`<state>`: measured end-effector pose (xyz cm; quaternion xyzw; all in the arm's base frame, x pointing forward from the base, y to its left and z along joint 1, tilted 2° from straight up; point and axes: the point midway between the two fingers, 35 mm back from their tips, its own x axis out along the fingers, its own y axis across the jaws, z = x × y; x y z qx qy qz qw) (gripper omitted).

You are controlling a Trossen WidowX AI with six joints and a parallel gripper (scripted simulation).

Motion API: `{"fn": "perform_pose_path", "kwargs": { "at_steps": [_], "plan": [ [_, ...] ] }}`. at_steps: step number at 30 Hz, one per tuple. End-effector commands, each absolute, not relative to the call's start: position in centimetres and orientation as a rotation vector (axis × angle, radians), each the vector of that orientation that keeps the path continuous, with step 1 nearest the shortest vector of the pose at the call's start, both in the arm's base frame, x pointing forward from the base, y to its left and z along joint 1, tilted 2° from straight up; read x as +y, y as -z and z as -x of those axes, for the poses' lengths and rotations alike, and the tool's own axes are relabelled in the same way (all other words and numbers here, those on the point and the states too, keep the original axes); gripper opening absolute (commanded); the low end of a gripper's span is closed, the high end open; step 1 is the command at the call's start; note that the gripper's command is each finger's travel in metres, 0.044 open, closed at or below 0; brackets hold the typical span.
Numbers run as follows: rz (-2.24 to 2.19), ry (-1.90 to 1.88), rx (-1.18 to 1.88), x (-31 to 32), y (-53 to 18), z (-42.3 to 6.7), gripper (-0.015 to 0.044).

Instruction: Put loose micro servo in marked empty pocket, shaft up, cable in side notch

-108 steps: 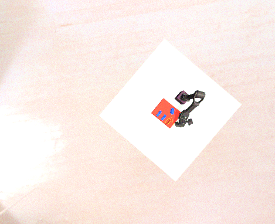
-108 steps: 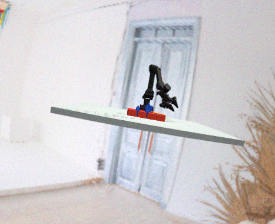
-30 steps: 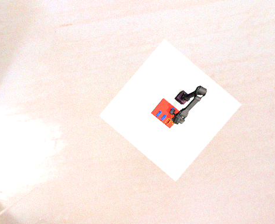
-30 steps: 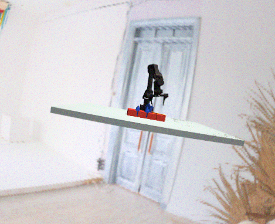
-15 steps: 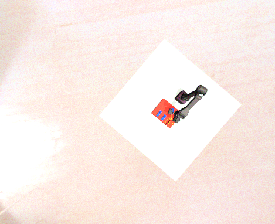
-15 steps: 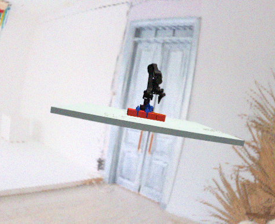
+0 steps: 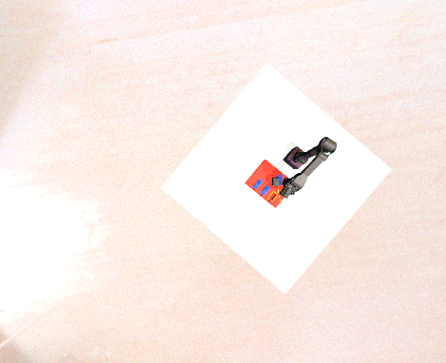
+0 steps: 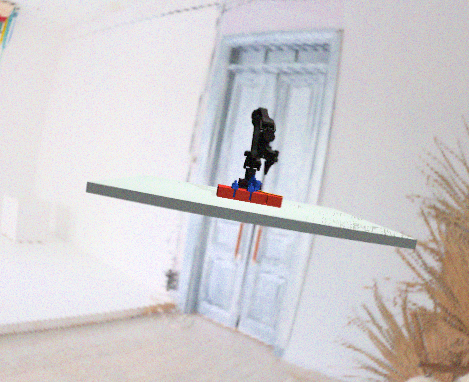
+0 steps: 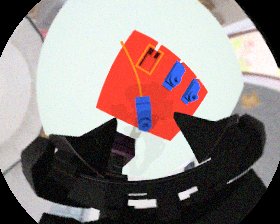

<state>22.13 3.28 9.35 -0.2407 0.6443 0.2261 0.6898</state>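
Observation:
The red deck (image 7: 259, 172) (image 8: 225, 191) (image 9: 118, 90) lies on the white table. Its marked empty pocket (image 9: 149, 60) (image 7: 275, 196) is outlined in orange near one edge. Two blue servos (image 9: 173, 76) (image 9: 191, 91) sit in a row beside it. The loose blue micro servo (image 9: 143, 112) (image 7: 280, 178) lies on the deck away from the pocket, and its thin orange cable (image 9: 130, 63) curves off across the deck. My gripper (image 9: 145, 117) (image 7: 281, 187) (image 8: 251, 179) is open and empty. It hangs just over the deck, with the loose servo showing between its fingertips.
The arm's dark base (image 7: 293, 158) stands on the table (image 7: 228, 143) (image 8: 145, 192) just beside the deck. The table's edges are far from the deck on all sides.

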Motion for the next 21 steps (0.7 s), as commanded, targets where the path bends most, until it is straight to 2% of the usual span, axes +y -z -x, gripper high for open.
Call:
{"fn": "perform_pose_path", "kwargs": {
  "at_steps": [1,21],
  "plan": [
    [0.551,-0.509,1.447,3.1,-8.1,-22.1,0.044],
    [0.551,-0.509,1.448,3.1,-5.1,-22.2,0.044]
  ]
}}
